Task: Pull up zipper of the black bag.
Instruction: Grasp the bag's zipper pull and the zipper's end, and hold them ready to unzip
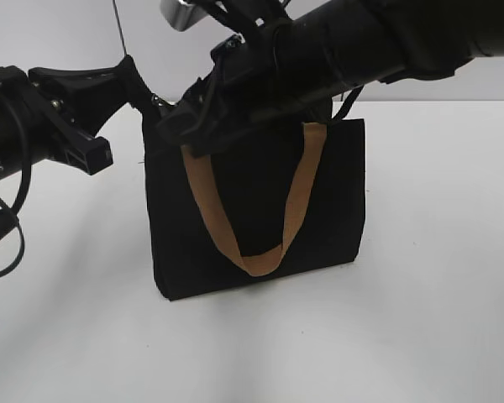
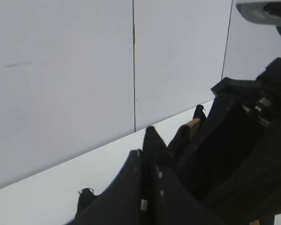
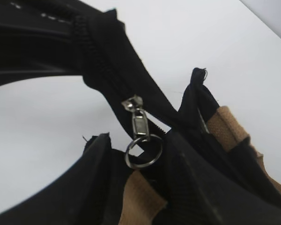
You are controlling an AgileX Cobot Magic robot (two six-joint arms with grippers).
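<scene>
The black bag stands upright on the white table, one tan strap hanging down its front. My left gripper is at the bag's top left corner; in the left wrist view it is shut on a peak of black bag fabric. My right gripper reaches across to the top edge just right of it. In the right wrist view its fingers are apart, with the zipper's silvery pull and ring hanging between them, not pinched.
The white table spreads around the bag, with a pale wall behind. The right arm crosses above the bag from the upper right. The second strap lies beside the right finger.
</scene>
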